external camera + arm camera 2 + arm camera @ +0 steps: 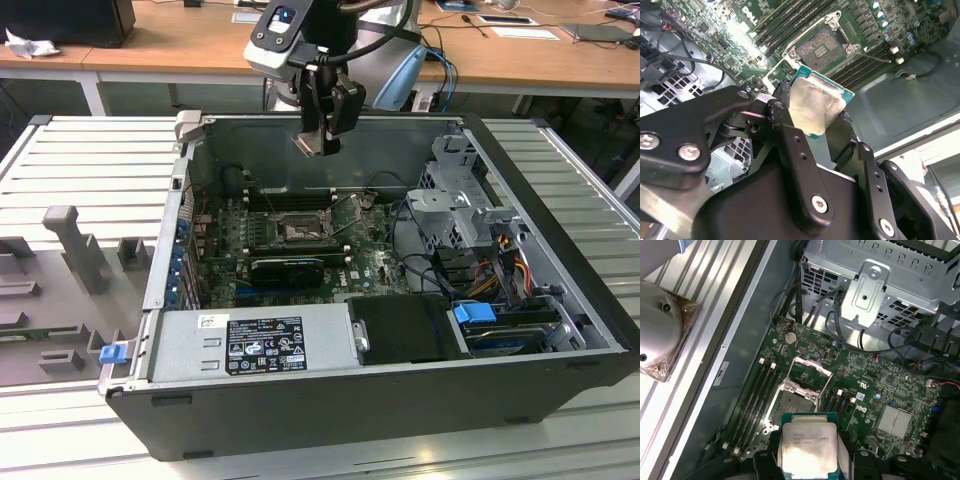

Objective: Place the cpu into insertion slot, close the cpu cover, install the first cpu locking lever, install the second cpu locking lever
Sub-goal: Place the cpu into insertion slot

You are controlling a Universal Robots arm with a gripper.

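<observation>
Holding the cpu (pixel 807 447) between its two black fingers, the gripper (pixel 807 456) is clamped on opposite edges of the chip. Its metal top faces the cameras in both wrist views. It's square, so there's no real long axis to speak of. One straight edge points toward the insertion slot (pixel 795 402) in the first wrist view, and a corner leads in the second wrist view.

Looks-wise, it's a flat chip with a dull silvery lid. A thin green rim of board peeks out around that lid. There are a few lines of small dark print on the lid, too small for me to make out.

In the exterior view the gripper (pixel 322 140) hangs above the open computer case (pixel 380 405) with the chip up near the back wall. That puts it well apart from the slot (pixel 298 228) down on the green motherboard (pixel 370 265).

The slot itself is bare, a dark square with a brownish contact field. The cpu cover (pixel 812 371) is flipped open, a silver frame standing off one side of the slot. Long black memory slots (pixel 752 400) run beside it. White lettering is printed on the board, and the grey power supply (pixel 250 345) carries a dark sticker (pixel 265 345).
</observation>
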